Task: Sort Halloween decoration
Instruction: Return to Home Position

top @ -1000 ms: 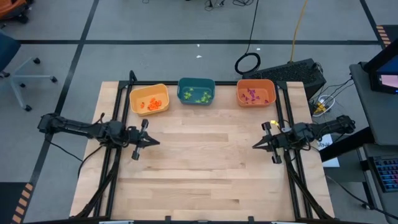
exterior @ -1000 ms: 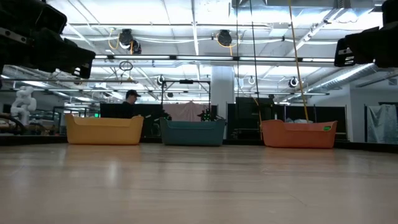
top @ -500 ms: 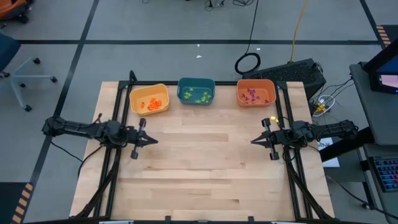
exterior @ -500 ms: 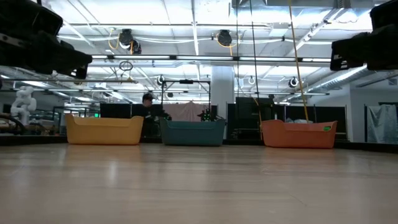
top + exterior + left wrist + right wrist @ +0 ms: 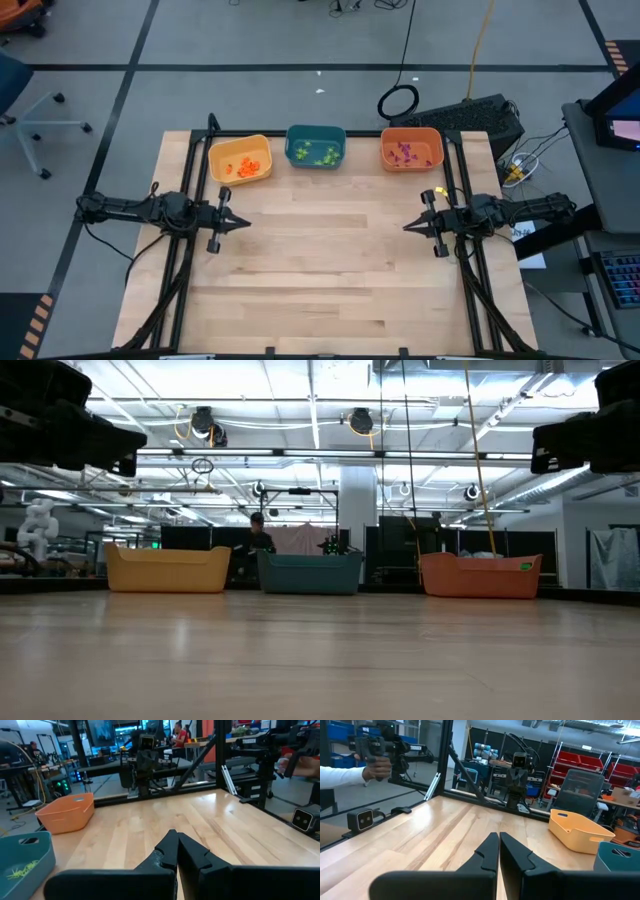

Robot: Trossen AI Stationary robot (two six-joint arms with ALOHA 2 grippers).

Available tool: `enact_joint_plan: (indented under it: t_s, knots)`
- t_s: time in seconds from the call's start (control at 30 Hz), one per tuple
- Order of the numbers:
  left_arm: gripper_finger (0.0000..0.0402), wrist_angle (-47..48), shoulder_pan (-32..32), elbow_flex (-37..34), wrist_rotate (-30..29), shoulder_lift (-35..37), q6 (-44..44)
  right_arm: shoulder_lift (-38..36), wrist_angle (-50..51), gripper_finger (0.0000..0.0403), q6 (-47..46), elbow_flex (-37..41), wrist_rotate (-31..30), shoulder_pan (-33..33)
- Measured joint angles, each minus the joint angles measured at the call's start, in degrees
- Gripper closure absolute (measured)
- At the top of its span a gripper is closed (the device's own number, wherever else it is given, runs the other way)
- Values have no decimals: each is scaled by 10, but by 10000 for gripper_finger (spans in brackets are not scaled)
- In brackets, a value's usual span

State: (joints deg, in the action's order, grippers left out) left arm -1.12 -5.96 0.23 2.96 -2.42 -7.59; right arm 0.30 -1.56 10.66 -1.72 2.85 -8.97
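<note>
The Halloween decoration lies sorted in three bins along the far edge. Orange trinkets are in the yellow bin, light-green ones in the teal bin, and purple ones in the orange bin. My left gripper hovers level above the table's left side, shut and holding nothing. My right gripper hovers level above the right side, also shut and holding nothing. The two point at each other across the bare wood.
The wooden table top lies between the two grippers. Black frame rails run along both sides. A keyboard and cables sit beyond the right edge. A person's hand holds a device beyond the table's edge.
My left gripper has drawn back a little toward the table's left edge, still shut. My right gripper has swung slightly toward the far edge and now points straighter across the table. A person in the room behind has walked to the right.
</note>
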Motion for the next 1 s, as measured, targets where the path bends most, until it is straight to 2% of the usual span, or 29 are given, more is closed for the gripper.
enact_joint_plan:
  t_s: [0.33, 0.53, 1.0]
  knots:
    - [394, 1, 0, 0, -5, 18, 1, 0, -1, 403, 1, 0, 0, 0]
    - [394, 0, 0, 0, -33, 24, -1, 0, -2, 403, 1, 0, 0, 0]
    - [394, 2, 0, 0, -33, 21, 27, 0, -3, 403, 1, 0, 0, 0]
